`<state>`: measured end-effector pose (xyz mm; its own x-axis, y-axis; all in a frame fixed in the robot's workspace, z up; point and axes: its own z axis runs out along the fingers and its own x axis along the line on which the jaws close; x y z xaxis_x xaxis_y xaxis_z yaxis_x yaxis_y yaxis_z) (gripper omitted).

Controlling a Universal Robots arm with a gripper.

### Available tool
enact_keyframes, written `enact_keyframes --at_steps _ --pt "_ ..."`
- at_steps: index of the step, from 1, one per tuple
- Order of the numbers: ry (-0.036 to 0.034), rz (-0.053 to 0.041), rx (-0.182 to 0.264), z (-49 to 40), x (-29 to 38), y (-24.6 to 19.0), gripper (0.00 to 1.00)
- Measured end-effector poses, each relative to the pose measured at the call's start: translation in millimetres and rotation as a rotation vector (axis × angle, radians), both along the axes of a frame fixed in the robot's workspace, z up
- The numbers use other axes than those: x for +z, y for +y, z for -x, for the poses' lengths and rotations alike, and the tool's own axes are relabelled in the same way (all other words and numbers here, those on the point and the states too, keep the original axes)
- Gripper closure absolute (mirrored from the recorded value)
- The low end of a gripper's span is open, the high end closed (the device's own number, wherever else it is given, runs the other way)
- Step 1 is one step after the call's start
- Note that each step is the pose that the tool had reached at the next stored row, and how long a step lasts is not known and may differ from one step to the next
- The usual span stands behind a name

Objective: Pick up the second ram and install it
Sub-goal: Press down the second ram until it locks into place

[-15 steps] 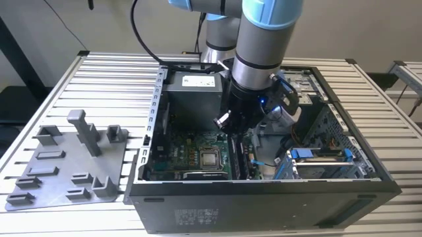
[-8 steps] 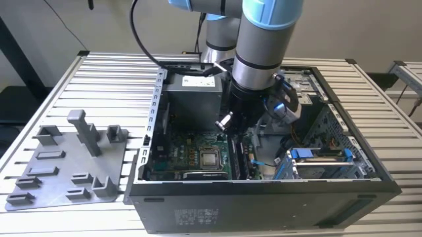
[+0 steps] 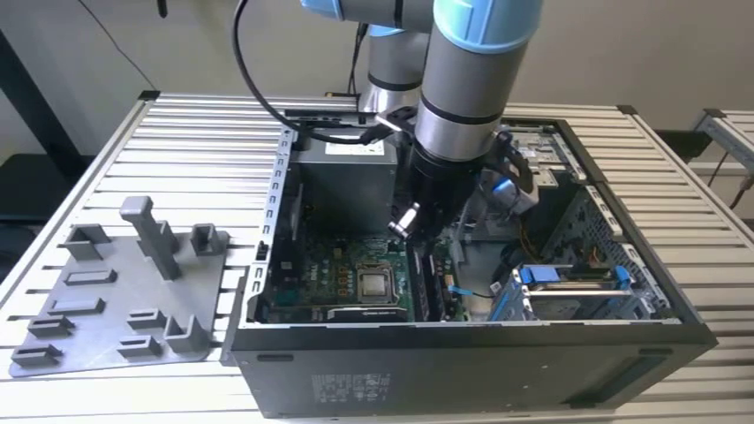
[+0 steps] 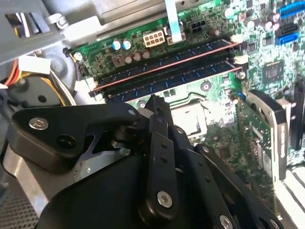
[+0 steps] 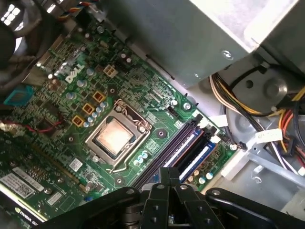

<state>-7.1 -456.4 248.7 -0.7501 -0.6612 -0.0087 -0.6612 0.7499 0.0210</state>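
2nd ram seated lengthwise in mobo slot, gripper narrow, nothing held.

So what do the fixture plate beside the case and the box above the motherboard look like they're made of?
The fixture plate looks like matte grey plastic: uniform colour, no glare, posts seemingly one piece with the base. The box looks like bare sheet metal, dull grey with a soft sheen, folded edges and screw heads. Both are judged by look only.

Slatted metal table. Directly on it: open black PC case toward the exterior view's right; grey fixture plate with upright posts just beside the case, on the exterior view's left.
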Motion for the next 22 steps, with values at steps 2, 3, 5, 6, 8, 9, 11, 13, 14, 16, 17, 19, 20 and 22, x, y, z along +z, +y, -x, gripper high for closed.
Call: enact_keyframes --at_steps 2,3,5,6,8,9,11,13,14,16,17,19,20,22 --pt "-0.0001 0.0000 0.036 0.0 0.0 0.0 0.89" --pt "-0.0001 0.0000 0.054 0.1 0.0 0.0 0.89" --pt "-0.0002 0.0001 0.091 0.1 0.0 0.0 0.89" --pt "-0.0003 0.0000 0.106 0.2 0.0 0.0 0.89" --pt "-0.0005 0.0000 0.133 0.6 -0.2 0.0 0.89" --pt "-0.0007 0.0001 0.148 0.7 -0.2 0.0 0.89" --pt "-0.0010 0.0001 0.176 1.0 -0.4 0.0 0.89" --pt "-0.0013 0.0001 0.206 1.1 -0.7 0.0 0.89" --pt "-0.0016 0.0000 0.221 1.1 -1.0 0.0 0.89" --pt "-0.0023 0.0001 0.248 1.2 -1.5 0.0 0.89" --pt "-0.0027 0.0001 0.263 1.2 -1.9 0.0 0.89" --pt "-0.0036 0.0001 0.289 1.3 -2.8 0.0 0.89" --pt "-0.0040 0.0002 0.301 1.4 -3.6 0.0 0.89" --pt "-0.0045 0.0002 0.328 1.4 -5.5 0.0 0.89"
